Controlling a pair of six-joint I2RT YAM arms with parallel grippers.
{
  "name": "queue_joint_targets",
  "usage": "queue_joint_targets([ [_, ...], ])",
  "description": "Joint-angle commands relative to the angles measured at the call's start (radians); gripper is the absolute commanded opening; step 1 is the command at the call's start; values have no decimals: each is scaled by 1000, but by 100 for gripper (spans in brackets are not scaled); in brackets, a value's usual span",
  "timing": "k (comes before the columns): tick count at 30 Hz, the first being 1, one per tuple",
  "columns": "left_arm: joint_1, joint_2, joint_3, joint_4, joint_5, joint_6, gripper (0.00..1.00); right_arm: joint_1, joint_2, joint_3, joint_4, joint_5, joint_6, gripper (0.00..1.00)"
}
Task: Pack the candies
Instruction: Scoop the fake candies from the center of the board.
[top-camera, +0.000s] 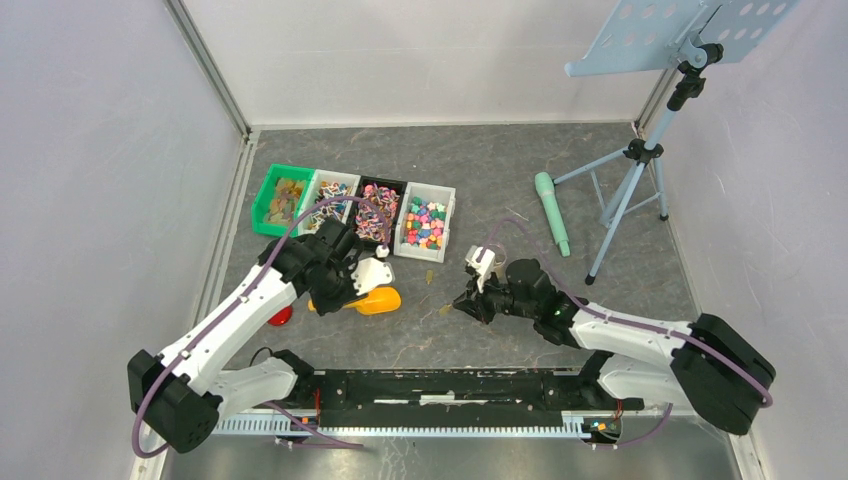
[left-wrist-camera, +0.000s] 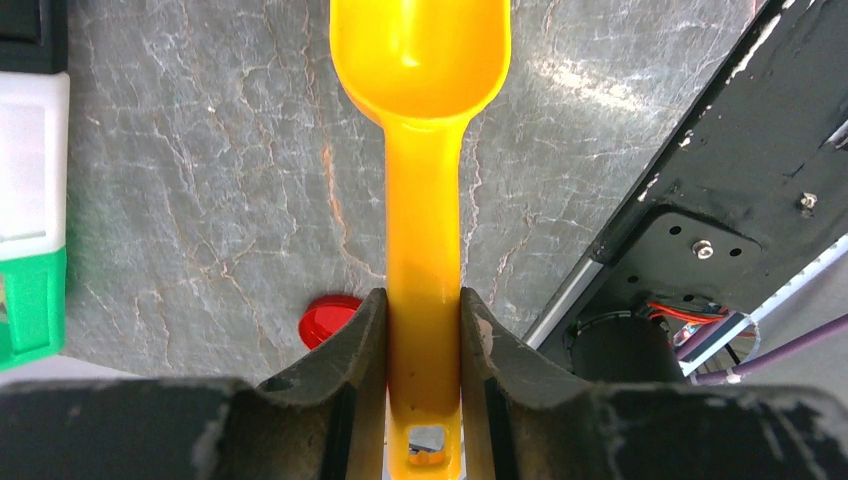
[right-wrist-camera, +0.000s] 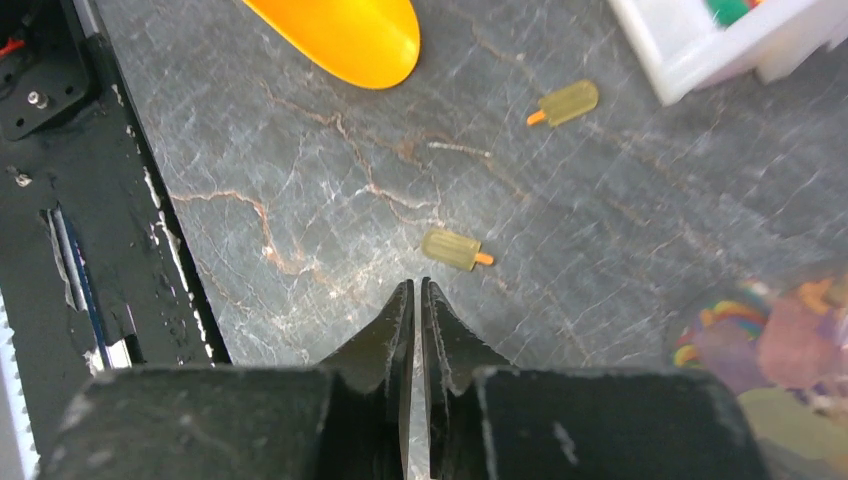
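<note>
Left pincer (left-wrist-camera: 424, 330) pinching the orange scoop (left-wrist-camera: 420, 60) by its handle; bowl empty. Right pincer (right-wrist-camera: 420, 300) pressed together on nothing, tips just short of a stray candy (right-wrist-camera: 452, 249) lying mid-frame on the surface (right-wrist-camera: 600, 300). A second candy (right-wrist-camera: 566, 103) lies upper right, near the white bin (right-wrist-camera: 690, 60). The other candies (top-camera: 427, 222) are kept in bins (top-camera: 262, 205), upper centre of the top view. Risk: closed tips advanced would shove the sweet away, not seize it.
</note>
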Motion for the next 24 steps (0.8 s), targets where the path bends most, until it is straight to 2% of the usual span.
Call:
queue_joint_targets([
  [1,-19,5,13,43,23,-17,2,31,17,-26,65,80,56,11],
  [7,-24,-52,63,-7,-147,-66,2,62,24,-45,93,121,51,19],
  [12,-5,-63,54,-8,-232,-110,2,74,110,-79,169,170,19,19],
  [15,8,-51,36,-24,-206,-119,2,76,136,-87,179,186,18,18],
  [21,6,-74,-12,-25,-57,-106,2,77,167,-93,193,201,-5,22],
  [24,6,-71,-25,-19,-57,-94,2,77,189,-85,211,211,-7,24],
])
